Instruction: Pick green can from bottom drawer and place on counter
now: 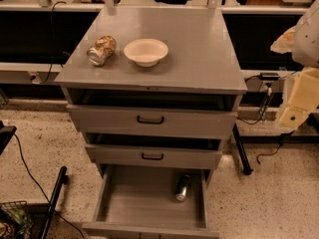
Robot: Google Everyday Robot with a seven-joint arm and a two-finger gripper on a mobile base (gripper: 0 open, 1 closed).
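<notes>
Down in bottom drawer (139, 198): green can (183, 187) lying sideways.
Right of worktop (199, 49), the jaws are fully open; best to grip across the can's body.

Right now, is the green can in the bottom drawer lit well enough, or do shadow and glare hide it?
In the camera view, the green can lies in shade at the right rear of the bottom drawer, with a small glint on its body; the counter is evenly lit, with a soft sheen; the gripper hangs brightly lit at the right edge, beside the cabinet.
</notes>
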